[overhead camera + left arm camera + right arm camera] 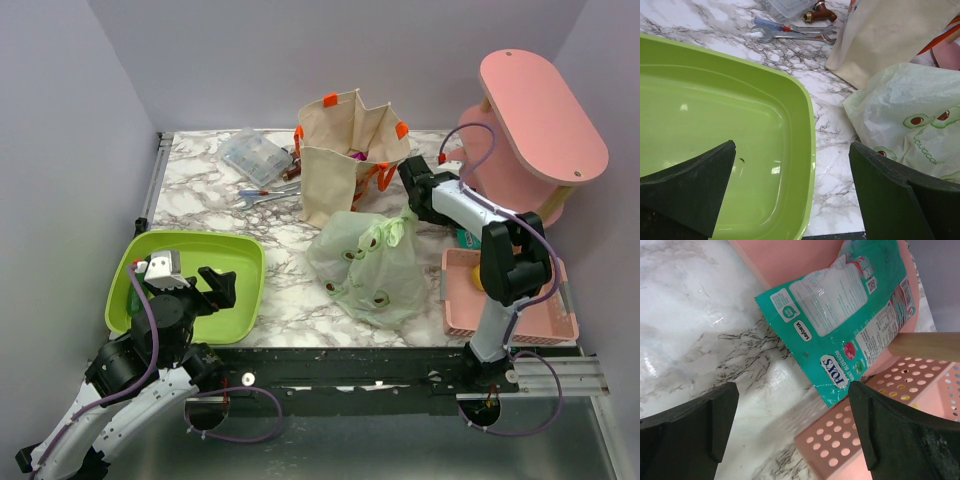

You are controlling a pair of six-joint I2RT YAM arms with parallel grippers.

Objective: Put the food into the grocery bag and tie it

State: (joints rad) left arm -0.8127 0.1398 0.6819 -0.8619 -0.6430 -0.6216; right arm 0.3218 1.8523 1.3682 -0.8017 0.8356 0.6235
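the grocery bag (pixel 372 268) hides its contents, and the teal packet (pixel 840 315) runs past the edge.

On the marble table (pixel 200 205) a beige tote (pixel 345 160) stands, a clear box (pixel 256 157) and wrenches (pixel 268 196) just left of it, a lime tray (pixel 243 298) to its front-left, a pink stand (pixel 540 110), teal packet (pixel 840 315) and pink basket (pixel 456 300) to its right.

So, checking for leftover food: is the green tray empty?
Not empty: the tray shows a dark green item at its left side; its near edge is hidden.

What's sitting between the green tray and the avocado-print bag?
Nothing: only bare marble tabletop separates the green tray from the bag, clearest in the overhead view.
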